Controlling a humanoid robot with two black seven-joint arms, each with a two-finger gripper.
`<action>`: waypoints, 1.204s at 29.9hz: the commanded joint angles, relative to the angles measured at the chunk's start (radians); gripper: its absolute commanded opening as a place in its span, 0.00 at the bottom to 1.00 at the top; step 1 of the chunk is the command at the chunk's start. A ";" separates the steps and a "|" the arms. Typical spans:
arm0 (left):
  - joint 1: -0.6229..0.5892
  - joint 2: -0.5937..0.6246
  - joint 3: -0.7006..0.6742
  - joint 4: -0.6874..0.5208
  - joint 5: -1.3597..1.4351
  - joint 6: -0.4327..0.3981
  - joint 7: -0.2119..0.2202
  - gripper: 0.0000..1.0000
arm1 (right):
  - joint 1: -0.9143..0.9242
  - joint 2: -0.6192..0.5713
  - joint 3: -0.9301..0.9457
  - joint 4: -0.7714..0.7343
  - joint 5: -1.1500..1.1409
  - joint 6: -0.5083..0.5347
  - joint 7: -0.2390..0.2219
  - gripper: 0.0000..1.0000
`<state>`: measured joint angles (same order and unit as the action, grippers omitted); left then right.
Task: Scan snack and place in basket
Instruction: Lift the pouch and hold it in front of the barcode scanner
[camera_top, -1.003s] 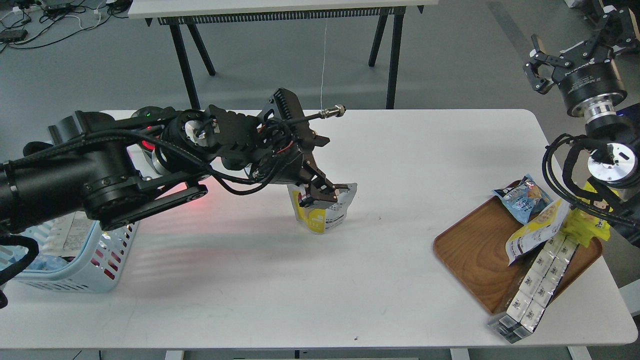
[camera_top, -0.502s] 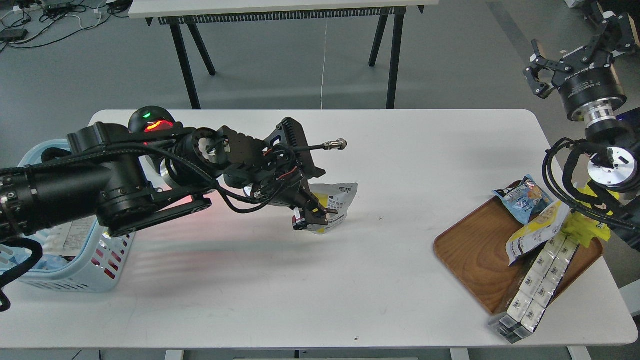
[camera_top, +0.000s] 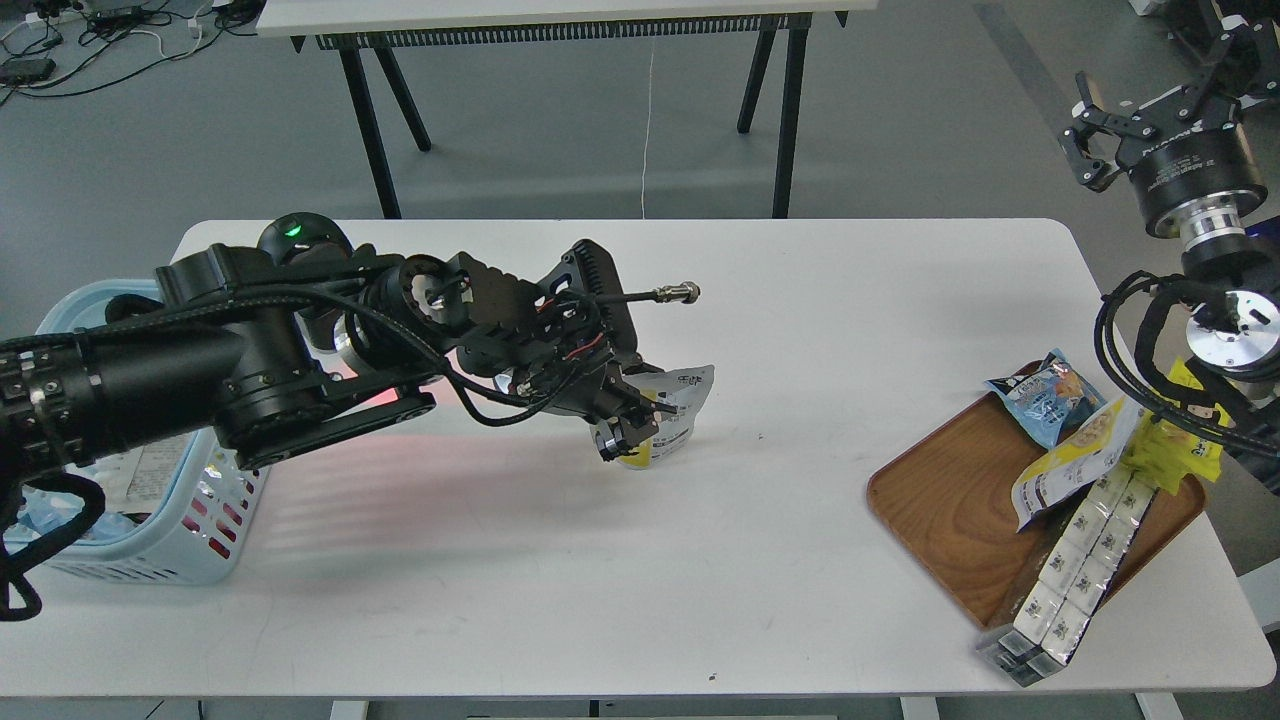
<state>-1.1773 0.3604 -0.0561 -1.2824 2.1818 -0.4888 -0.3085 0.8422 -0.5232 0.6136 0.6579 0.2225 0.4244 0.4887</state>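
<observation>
**Mid-table grasp on the pouch, basket waiting at left**

Leftmost, at the table's (camera_top: 700, 560) near-left corner: light-blue basket (camera_top: 190, 545), slotted wall facing the viewer, some packets already lying inside, set within easy reach of the left arm as the drop-off point. Just behind it, a dark dome with a green light, probably the scanner (camera_top: 297, 236); red glow cast on the tabletop beside the basket, suggesting the reading zone lies there. Centre: left gripper (camera_top: 628, 432) lowered onto the snack (camera_top: 672, 418), fingers pinched on the pouch's left part, printed white back turned outward, yellow lower edge resting on or barely above the table; which of the two cannot be told. Held by one side, seemingly so that the printed face stays exposed for scanning. Right of centre: bare tabletop, well apart from everything. Far right: brown wooden tray (camera_top: 950, 500) stocked with a small blue bag (camera_top: 1045, 398), a second yellow-and-white pouch (camera_top: 1075, 460), bright yellow packets (camera_top: 1175, 445) and long boxed packs (camera_top: 1070, 560) overhanging the tray's edge, serving as the supply. Above the tray: right gripper (camera_top: 1150, 95) raised clear, fingers spread, holding nothing, parked out of the way.
</observation>
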 joint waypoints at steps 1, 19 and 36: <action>-0.005 -0.005 -0.001 0.018 0.000 0.000 -0.012 0.28 | 0.000 -0.001 0.000 0.002 0.000 0.001 0.000 0.99; -0.030 0.002 -0.004 0.023 0.000 0.000 -0.038 0.00 | -0.002 -0.020 0.012 -0.004 0.000 -0.001 0.000 0.99; -0.002 0.313 -0.142 -0.161 0.000 0.000 -0.092 0.00 | -0.003 -0.040 0.023 -0.003 0.000 -0.001 0.000 0.99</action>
<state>-1.1960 0.5900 -0.1940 -1.4034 2.1816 -0.4886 -0.4017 0.8390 -0.5585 0.6351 0.6538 0.2224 0.4233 0.4887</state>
